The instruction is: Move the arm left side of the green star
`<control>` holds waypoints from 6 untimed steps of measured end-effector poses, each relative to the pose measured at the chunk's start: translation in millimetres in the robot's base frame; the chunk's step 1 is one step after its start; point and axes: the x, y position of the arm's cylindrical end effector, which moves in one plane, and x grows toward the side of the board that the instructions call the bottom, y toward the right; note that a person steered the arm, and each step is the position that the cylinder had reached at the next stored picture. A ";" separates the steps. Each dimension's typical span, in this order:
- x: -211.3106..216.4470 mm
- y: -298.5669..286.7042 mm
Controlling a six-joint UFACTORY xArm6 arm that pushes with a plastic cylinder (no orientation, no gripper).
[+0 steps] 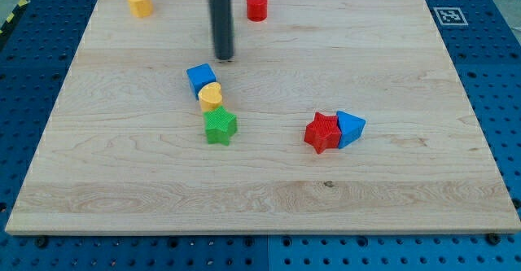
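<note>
The green star point(220, 127) lies left of the board's middle. A yellow heart-shaped block point(211, 97) touches its upper edge, and a blue cube point(200, 78) sits just above the yellow one. My tip point(224, 58) is above this cluster, a short way above and right of the blue cube and apart from it. It stands well above the green star, slightly to its right.
A red star point(323, 133) and a blue triangular block point(351, 128) touch each other right of the middle. A yellow block point(140, 2) sits near the top left corner, a red cylinder point(257, 6) at the top edge. The wooden board point(122, 181) lies on blue pegboard.
</note>
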 end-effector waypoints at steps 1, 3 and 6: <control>13.1 -53.4; 174.9 -45.3; 163.8 -30.8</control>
